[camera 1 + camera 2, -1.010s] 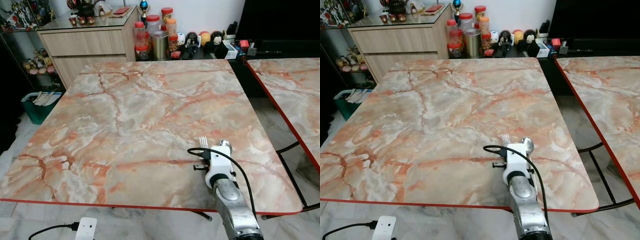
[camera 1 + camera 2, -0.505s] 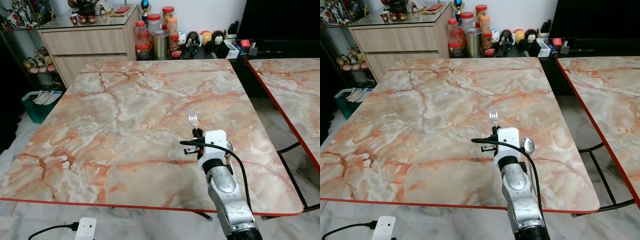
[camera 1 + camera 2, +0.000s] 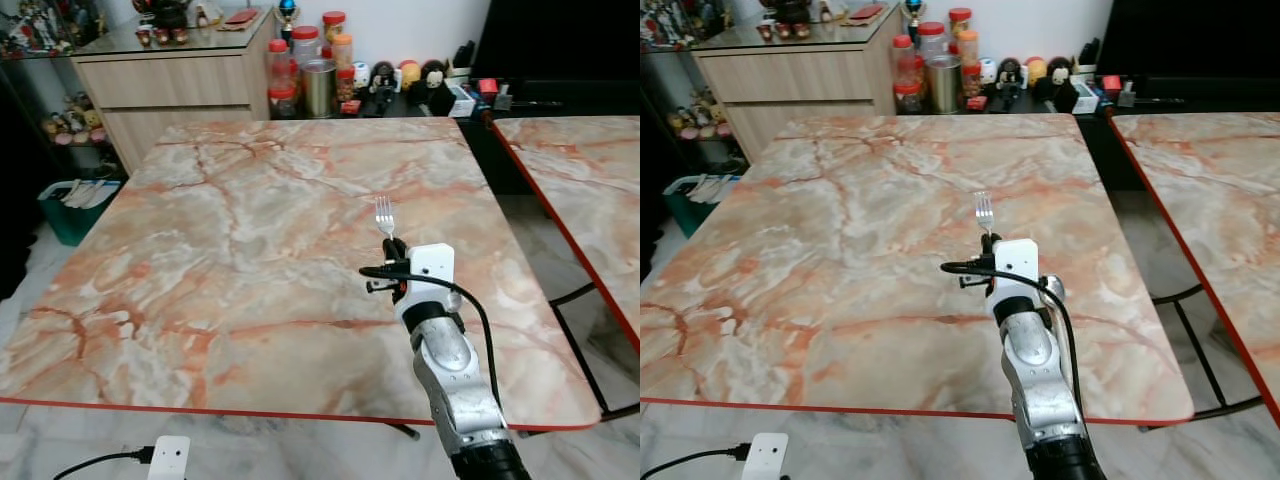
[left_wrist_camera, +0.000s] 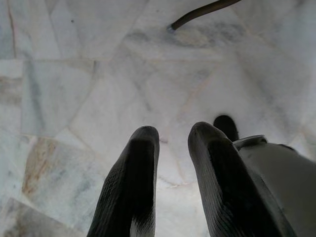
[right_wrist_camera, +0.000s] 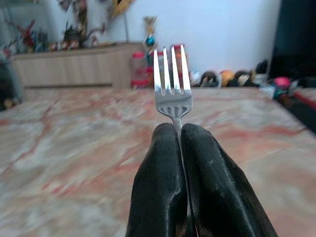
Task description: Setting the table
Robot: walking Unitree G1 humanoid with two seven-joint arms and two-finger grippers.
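My right gripper is shut on the handle of a silver fork. It holds the fork over the right half of the marble table, tines pointing toward the far edge. In the right wrist view the fingers pinch the fork just below its head. The bowl of a spoon lies on the table beside the right wrist. My left gripper hangs idle over the tiled floor, fingers slightly apart with nothing between them.
A second marble table stands to the right across a narrow gap. Jars and a tin crowd a low shelf past the far edge, next to a wooden cabinet. A green bin stands at the left.
My right arm has carried the fork forward and a little left over the table, away from the near edge. The spoon has stayed where it lay.
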